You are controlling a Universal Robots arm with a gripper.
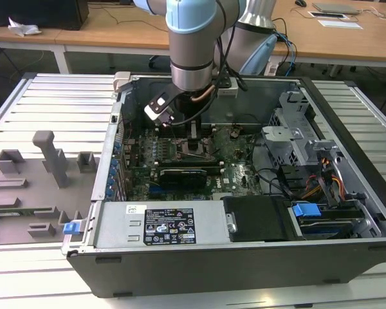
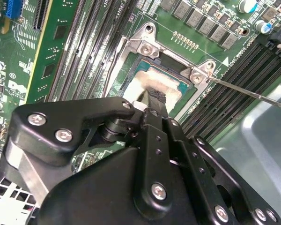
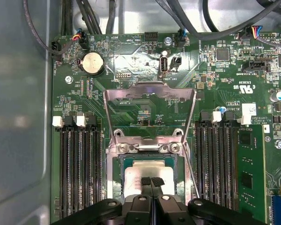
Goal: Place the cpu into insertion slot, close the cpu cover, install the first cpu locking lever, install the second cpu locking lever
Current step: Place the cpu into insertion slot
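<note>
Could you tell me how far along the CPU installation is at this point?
Done: the cpu sits in the insertion slot. In hand: the gripper, shut, has its tips down at the cpu's top. Left: the cpu cover stands open, hinged up off the slot, and a thin locking lever juts out free, unlatched.

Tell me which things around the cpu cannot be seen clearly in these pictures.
1. cpu: its near part lies under the gripper, first wrist view.
2. Whether the cpu is fully seated in the slot: the gripper covers the contact, both wrist views.
3. Exterior view: the arm blocks much of the slot.
4. Lever rod: far end cut off by the edge, second wrist view.
</note>
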